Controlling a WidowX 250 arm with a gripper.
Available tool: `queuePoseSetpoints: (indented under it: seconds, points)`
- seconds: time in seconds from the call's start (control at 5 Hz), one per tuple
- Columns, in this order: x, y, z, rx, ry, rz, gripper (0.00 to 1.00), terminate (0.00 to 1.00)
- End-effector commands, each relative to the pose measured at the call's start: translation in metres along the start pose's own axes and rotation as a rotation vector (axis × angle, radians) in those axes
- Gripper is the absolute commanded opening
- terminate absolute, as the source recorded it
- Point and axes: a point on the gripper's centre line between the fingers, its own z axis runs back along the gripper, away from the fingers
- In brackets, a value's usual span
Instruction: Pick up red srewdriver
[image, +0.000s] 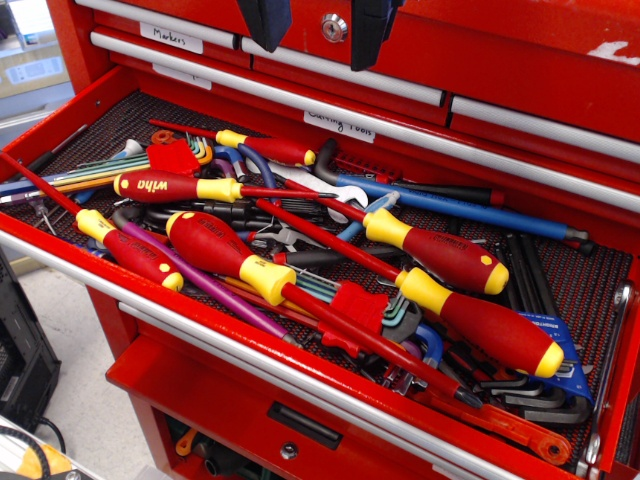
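The red screwdriver (445, 255) lies in the open tool drawer (300, 372), right of centre. It has a thick bulbous red handle, a yellow collar on the left and a yellow butt cap on the right. Its red shaft runs up-left under other tools. A similar one with a longer handle (490, 330) lies just in front of it. The slim "wiha" screwdriver (170, 186) lies to the left. My gripper (318, 25) hangs at the top of the frame, above the drawer's back and up-left of the screwdriver. Only its two dark fingertips (266, 18) show, set apart and empty.
The drawer is crowded: another thick red-and-yellow screwdriver (225, 250), a smaller one (125, 250), hex key sets (110, 170), blue-handled tools (470, 210) and wrenches (545, 400). Closed red cabinet drawers (500, 70) stand behind the drawer.
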Motion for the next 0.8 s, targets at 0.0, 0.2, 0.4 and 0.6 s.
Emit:
queuePoseSetpoints:
  seconds: [0.0, 0.2, 0.4, 0.6]
  points:
    - [0.0, 0.0, 0.0, 0.0, 0.0, 0.0, 1.0, 0.0]
    - [0.016, -0.034, -0.015, 0.047, -0.048, 0.245, 1.0, 0.0]
    - [0.019, -0.059, -0.029, 0.079, -0.134, 0.494, 1.0, 0.0]
    - [0.024, -0.055, -0.053, 0.064, -0.129, 0.759, 1.0, 0.0]
